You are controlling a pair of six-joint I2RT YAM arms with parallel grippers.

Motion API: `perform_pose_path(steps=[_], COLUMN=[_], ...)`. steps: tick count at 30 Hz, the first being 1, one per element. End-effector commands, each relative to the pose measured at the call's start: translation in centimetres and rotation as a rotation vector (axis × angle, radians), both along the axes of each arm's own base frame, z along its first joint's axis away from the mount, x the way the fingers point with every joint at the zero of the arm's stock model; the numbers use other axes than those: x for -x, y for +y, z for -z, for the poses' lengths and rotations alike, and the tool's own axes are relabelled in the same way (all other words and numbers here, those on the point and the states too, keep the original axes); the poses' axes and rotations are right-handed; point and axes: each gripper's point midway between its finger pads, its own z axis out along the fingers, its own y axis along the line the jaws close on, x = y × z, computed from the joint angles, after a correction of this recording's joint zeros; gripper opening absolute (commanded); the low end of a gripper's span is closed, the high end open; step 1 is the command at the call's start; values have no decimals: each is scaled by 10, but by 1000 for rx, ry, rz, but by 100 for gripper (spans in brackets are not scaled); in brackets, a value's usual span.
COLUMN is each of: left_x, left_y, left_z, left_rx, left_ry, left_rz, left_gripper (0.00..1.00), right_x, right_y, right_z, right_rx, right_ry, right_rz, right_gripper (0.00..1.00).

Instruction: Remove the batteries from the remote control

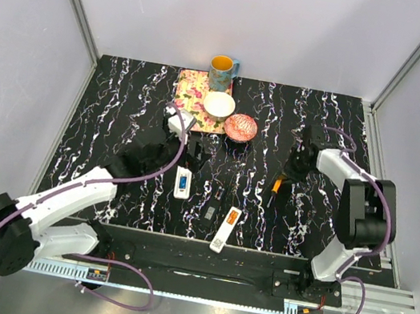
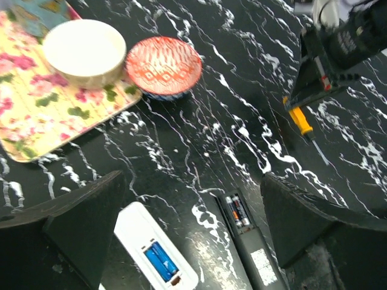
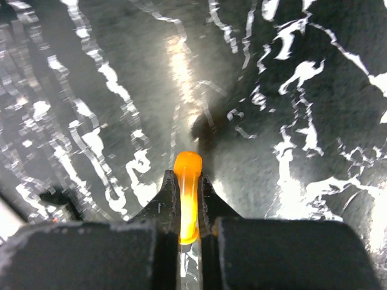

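Observation:
A white remote control (image 2: 151, 244) lies back-up with two blue batteries (image 2: 161, 261) in its open bay. Beside it lies a black remote (image 2: 251, 244) with two dark, orange-banded batteries (image 2: 237, 211) in its bay. My left gripper (image 2: 190, 181) hovers open above both, near the table's middle (image 1: 195, 150). A second white remote (image 1: 226, 229) lies nearer the front with something orange in its bay. My right gripper (image 3: 187, 178) is shut on the orange handle of a screwdriver (image 3: 188, 205) down at the table surface, seen right of centre in the top view (image 1: 277, 185).
A floral tray (image 1: 191, 93) at the back holds a white bowl (image 1: 219, 106). A red patterned bowl (image 1: 240, 127) stands beside it and a yellow-blue mug (image 1: 222, 67) stands behind. The right arm's elbow (image 1: 364, 205) rises at the right side.

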Motion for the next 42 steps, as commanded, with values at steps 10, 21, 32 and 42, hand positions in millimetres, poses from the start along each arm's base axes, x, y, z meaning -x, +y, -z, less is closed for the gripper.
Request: perform_pose_path(steps=[10,21,32,42], left_x=[-3,-6,-2,-6], left_y=[-115,-176,-197,-197], left_z=[-36,-5,33,40], left_rx=[249,205,135,128], left_ry=[188,337,416,417], left_rz=[410,531,525,501], left_gripper=[99,98,83,0], right_x=[-10,-3,-1,4], right_y=[72,84,82,82], right_z=[-132,-174,-170,-173], right_rx=[-323,-377,-373,-395], right_ry=[-452,-531,-522,-537], right_rz=[-61,-38,-18,-3], right_gripper=[0,0,0,0])
